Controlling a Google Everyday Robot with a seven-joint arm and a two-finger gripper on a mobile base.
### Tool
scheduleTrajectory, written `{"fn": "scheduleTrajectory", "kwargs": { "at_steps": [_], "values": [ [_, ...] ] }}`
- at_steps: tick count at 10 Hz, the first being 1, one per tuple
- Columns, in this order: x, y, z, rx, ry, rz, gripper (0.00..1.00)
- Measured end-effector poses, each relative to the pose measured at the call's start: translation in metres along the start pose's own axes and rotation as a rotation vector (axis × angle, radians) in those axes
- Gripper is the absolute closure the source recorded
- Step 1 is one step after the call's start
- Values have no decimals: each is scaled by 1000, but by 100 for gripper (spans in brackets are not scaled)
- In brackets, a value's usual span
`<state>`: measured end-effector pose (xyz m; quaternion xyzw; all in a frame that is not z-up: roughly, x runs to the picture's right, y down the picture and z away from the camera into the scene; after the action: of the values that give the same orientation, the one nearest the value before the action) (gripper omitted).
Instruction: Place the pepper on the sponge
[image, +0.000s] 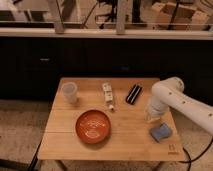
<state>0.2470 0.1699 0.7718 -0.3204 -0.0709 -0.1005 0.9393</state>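
The blue sponge (161, 132) lies on the wooden table (125, 145) near its right front corner. My white arm comes in from the right and bends down over the table. My gripper (152, 117) hangs above and to the left of the sponge, well clear of the tabletop. The pepper is out of view; whether the gripper holds it is hidden by the arm.
A red-orange bowl (93, 126) sits at the front centre. At the back left stands a clear plastic cup (69, 92). A white tube-like item (108, 95) and a flat black bar (133, 93) lie at the back middle. Dark cabinets stand behind the table.
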Motion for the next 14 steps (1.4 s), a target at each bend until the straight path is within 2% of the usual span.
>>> {"fn": "scheduleTrajectory", "kwargs": {
  "at_steps": [3, 4, 5, 7, 9, 11, 14],
  "values": [
    [24, -4, -9, 17, 53, 47, 96],
    [29, -2, -10, 16, 59, 67, 96],
    [41, 0, -13, 14, 83, 99, 96],
    [50, 3, -14, 0, 103, 134, 96],
    [61, 9, -16, -29, 120, 179, 96],
    [76, 20, -17, -42, 108, 229, 96],
    [90, 38, -18, -33, 3, 256, 96]
  ]
}}
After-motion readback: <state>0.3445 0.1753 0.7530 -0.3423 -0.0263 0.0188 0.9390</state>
